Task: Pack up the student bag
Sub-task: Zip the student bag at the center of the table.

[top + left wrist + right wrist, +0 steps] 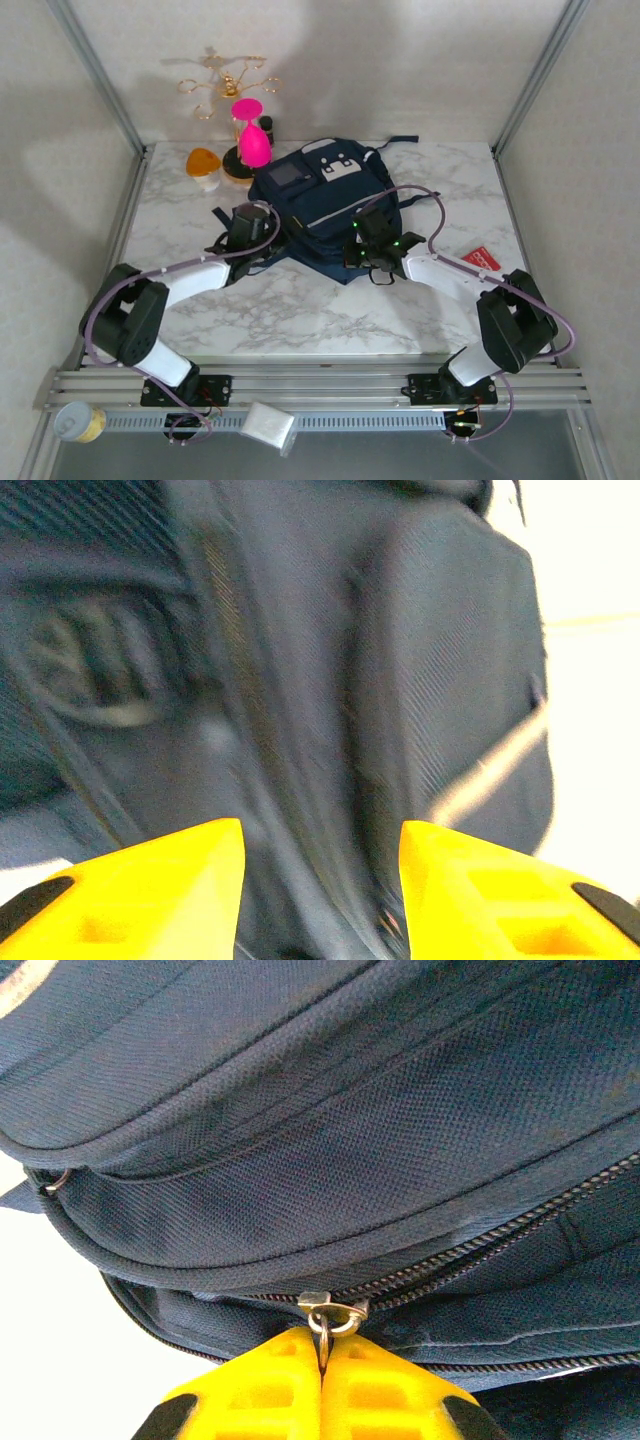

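So from the top camera, the student bag (320,205) is sitting pretty much mid-table (300,310), navy, with its pale patches on the far side. The left gripper (250,222) is right up against the bag's near-left edge and the right gripper (372,245) is on the bag's near-right edge. A pink egg-shaped thing (252,140) sits just behind the bag's far-left corner, and a red card (481,260) lies off to the bag's right, well apart from it. Left wrist cam: the yellow fingers (160,890) are clearly spread, with dark bag fabric in the gap beyond them. It's really blurry though, so I can't tell whether they're touching it. Right wrist cam: the yellow fingers (270,1390) are squeezed together, pinching the metal zipper pull (322,1332) on the bag's zip line.
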